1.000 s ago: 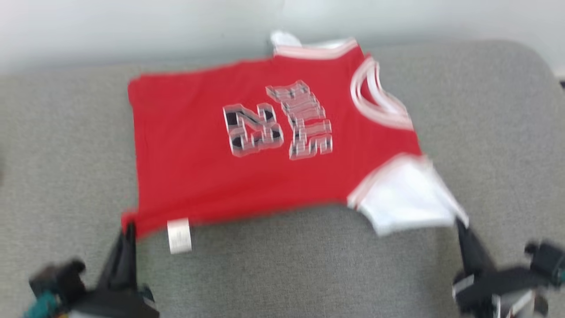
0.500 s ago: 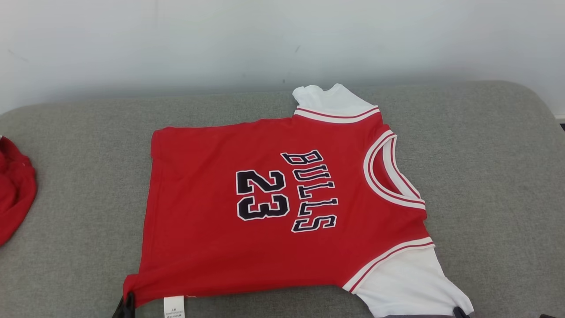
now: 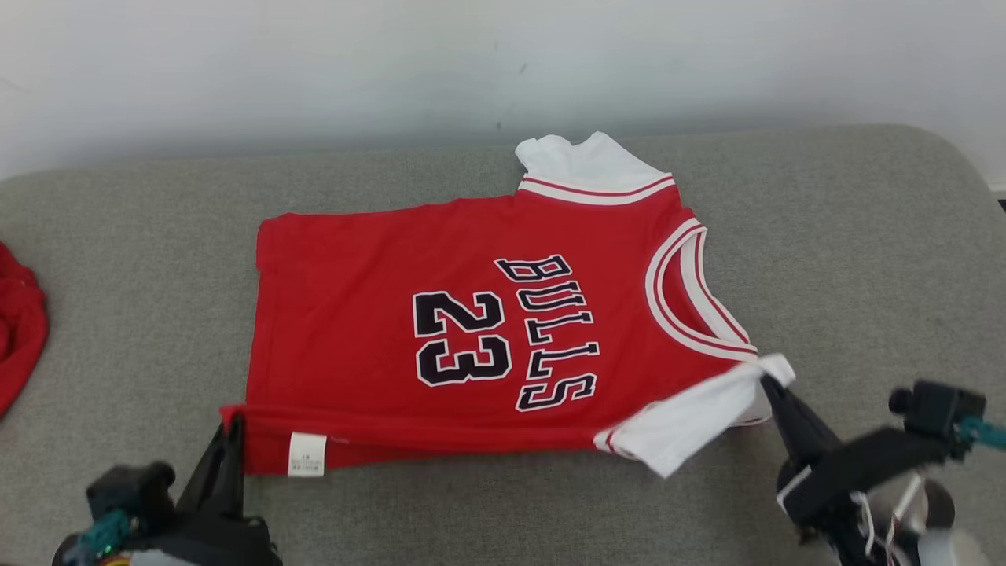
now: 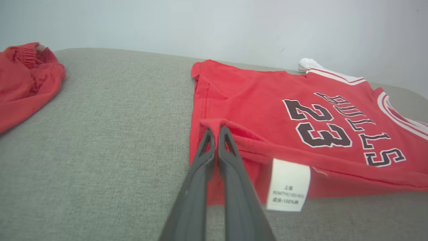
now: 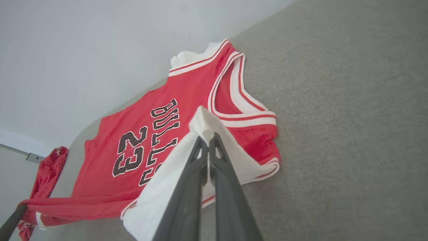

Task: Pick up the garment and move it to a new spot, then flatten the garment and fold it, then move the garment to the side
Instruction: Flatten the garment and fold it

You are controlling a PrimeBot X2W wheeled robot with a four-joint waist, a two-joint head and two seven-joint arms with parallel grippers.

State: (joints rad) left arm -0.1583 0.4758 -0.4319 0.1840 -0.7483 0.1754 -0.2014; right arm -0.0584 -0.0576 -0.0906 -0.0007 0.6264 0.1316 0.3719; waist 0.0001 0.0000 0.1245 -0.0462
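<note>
Pinching, left: the left gripper [image 3: 233, 424] has its two dark fingers pressed together on the near hem corner of the red jersey [image 3: 354, 330]. The left wrist view shows red cloth bunched into a small peak right at the tips.
Right grip: the right gripper [image 3: 766, 383] is clamped tight on the white sleeve [image 3: 692, 417]. In the right wrist view the cloth folds over its closed tips.
Near edge: between the two grips the near side of the red jersey is drawn up off the cushion in a long ridge. A care label [image 3: 306, 454] hangs from it just beside the left gripper.
Jersey: it lies across the middle of the grey cushion [image 3: 864, 236], print side up. "BULLS 23" reads sideways, with the collar toward the robot's right and the hem toward its left. The far half lies flat.
Far side: a second white sleeve [image 3: 585, 161] pokes out at the far edge, toward the wall [image 3: 314, 63].
Left end: a crumpled red garment [image 3: 20, 346] sits at the cushion's left end, well apart from the red jersey.
</note>
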